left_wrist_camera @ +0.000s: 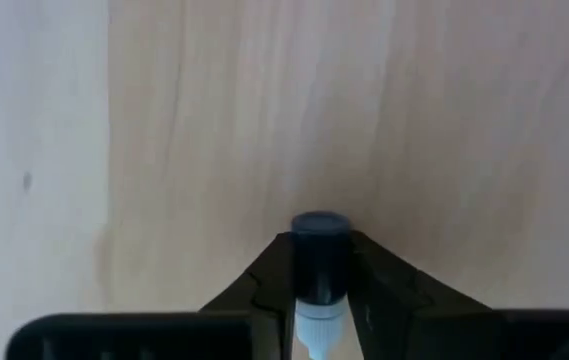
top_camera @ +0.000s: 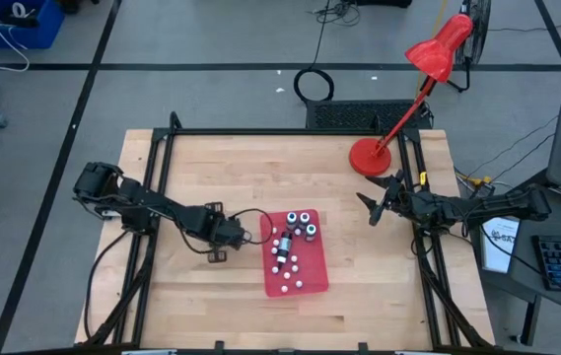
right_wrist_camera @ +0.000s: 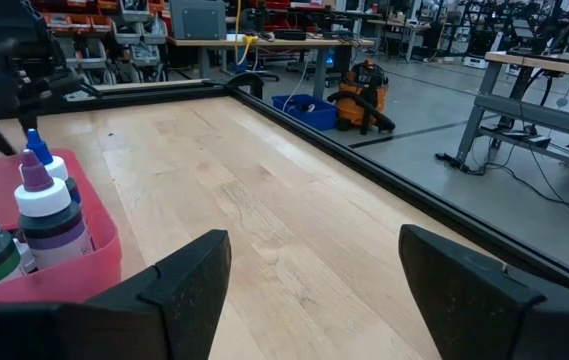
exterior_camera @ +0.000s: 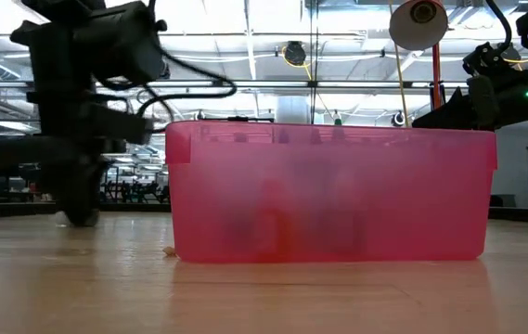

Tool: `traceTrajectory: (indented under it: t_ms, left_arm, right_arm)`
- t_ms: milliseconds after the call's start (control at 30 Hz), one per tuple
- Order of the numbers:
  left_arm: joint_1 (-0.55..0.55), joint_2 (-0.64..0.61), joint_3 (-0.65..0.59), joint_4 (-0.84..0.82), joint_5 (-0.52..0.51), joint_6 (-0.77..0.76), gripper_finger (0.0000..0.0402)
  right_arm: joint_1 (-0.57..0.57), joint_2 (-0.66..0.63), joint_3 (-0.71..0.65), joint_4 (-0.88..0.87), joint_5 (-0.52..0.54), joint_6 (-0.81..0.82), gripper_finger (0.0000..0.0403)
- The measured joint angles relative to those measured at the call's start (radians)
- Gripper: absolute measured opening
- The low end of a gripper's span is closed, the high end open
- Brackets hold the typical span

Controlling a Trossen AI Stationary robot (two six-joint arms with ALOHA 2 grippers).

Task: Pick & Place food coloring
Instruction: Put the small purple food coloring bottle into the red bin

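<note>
The red tray (top_camera: 312,281) sits mid-table with several stubby food coloring bottles (top_camera: 296,229) standing in its far part and small whitish pieces (top_camera: 290,268) scattered in its near part. My left gripper (top_camera: 223,240) is just left of the tray, low over the wood, shut on one bottle (left_wrist_camera: 319,250) with a dark blue body. My right gripper (top_camera: 374,203) waits open to the tray's right, near the lamp base. In the right wrist view, bottles with purple, blue and green tops (right_wrist_camera: 49,215) stand in the tray corner. My left gripper pinches the small bottle between its two fingers (left_wrist_camera: 274,280), which come from above, pointing down at the table. The dark body end (left_wrist_camera: 319,228) sticks out beyond the fingertips toward the wood and the whitish cap (left_wrist_camera: 319,322) lies back between them. Whether the bottle touches the table I cannot tell.
A red desk lamp stands with its round base (top_camera: 369,155) on the table's far right part, its shade leaning beyond the far edge. A black frame (top_camera: 260,131) runs along the table edges. Bare wood (top_camera: 211,168) spreads left of and beyond the tray.
</note>
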Motion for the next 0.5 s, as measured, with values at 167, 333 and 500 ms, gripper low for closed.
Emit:
traceTrajectory:
  t_ms: [167, 333, 500]
  left_arm:
    - [-0.003, 0.007, -0.002, 0.272, -0.036, -0.071, 0.0085]
    - [-0.042, 0.01, -0.007, 0.361, -0.157, -0.068, 0.007]
    - [-0.099, 0.009, -0.006, 0.36, -0.236, -0.083, 0.0051]
  right_arm:
    - [0.0, 0.0, 0.0, 0.0, 0.0, 0.012, 0.0279]
    - [0.0, 0.0, 0.0, 0.0, 0.0, 0.037, 0.0279]
    - [0.0, 0.0, 0.0, 0.0, -0.002, 0.057, 0.0279]
